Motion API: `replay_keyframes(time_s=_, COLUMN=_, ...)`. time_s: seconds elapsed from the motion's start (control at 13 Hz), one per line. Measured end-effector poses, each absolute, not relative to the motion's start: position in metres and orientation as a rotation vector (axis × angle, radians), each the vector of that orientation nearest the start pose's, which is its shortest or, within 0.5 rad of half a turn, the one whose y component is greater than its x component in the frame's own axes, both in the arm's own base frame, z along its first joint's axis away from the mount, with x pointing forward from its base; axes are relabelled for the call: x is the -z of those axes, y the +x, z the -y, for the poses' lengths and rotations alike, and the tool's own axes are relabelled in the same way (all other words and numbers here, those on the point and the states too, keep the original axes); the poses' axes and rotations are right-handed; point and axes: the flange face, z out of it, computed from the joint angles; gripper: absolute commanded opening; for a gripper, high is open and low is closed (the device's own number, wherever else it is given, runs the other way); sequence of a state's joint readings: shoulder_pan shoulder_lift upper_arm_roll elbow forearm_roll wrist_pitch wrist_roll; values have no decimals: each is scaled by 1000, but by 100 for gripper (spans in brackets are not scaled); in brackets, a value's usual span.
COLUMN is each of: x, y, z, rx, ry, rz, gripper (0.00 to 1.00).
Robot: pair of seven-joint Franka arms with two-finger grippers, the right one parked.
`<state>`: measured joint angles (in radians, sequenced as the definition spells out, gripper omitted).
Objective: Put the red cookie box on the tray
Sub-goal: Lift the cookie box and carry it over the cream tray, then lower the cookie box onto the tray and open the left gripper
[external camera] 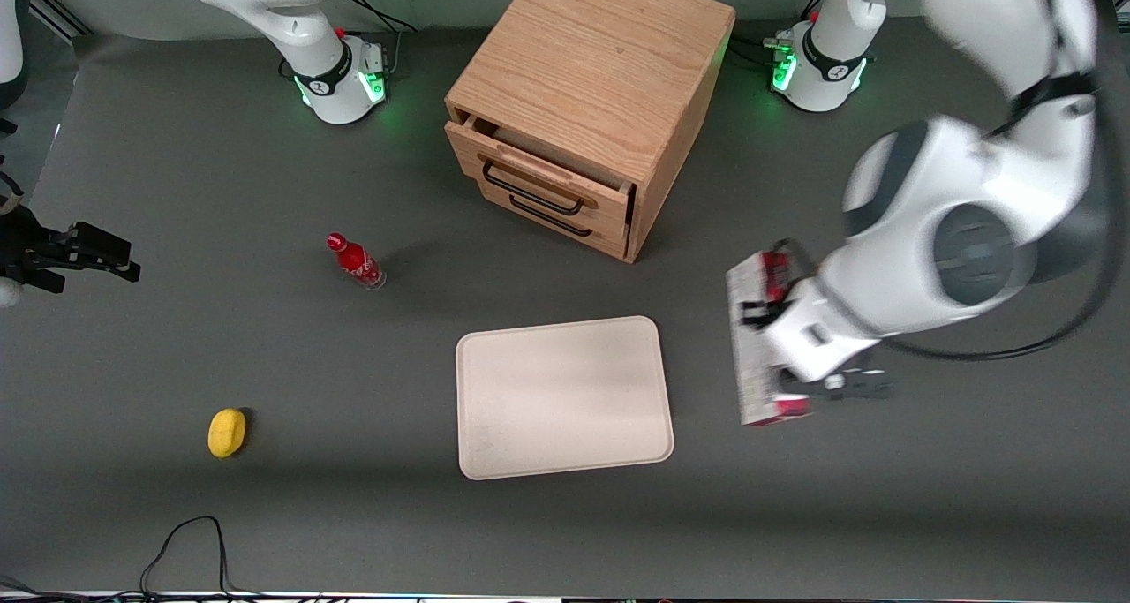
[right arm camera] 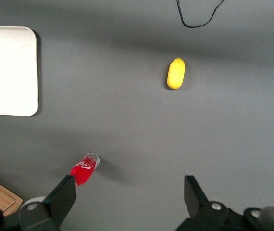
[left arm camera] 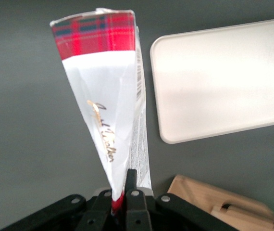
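- Grasp done: end effector clamped narrow on one end of the red cookie box, held on edge above the bench.
- Hangs beside the tray, toward the working arm's end, apart from its rim.
- Left, judging by this: carry over tray, lower, release.

The gripper is clamped on the narrow edge of the red cookie box. The tray lies apart from the box, at its 9 o'clock.
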<state>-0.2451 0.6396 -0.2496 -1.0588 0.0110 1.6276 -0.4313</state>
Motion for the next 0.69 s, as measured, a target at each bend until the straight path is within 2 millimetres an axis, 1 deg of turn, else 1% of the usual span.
replay_keyframes(time_s=0.08, x=-434, y=662, z=329, rx=-157, ry=-3222, rz=2, gripper=0)
replay_keyframes(time_s=0.15, x=-405, y=660, z=356, rx=-143, ry=-3214, rz=25, gripper=0)
replay_keyframes(time_s=0.23, x=-379, y=660, z=374, rx=-129, ry=-3208, rz=32, gripper=0)
replay_keyframes(time_s=0.31, x=-356, y=661, z=385, rx=-120, ry=-3206, rz=31, gripper=0)
replay_keyframes(time_s=0.46, x=-327, y=663, z=394, rx=-115, ry=-3208, rz=30, gripper=0)
replay_keyframes(time_s=0.69, x=-293, y=670, z=394, rx=-83, ry=-3200, rz=44, gripper=0)
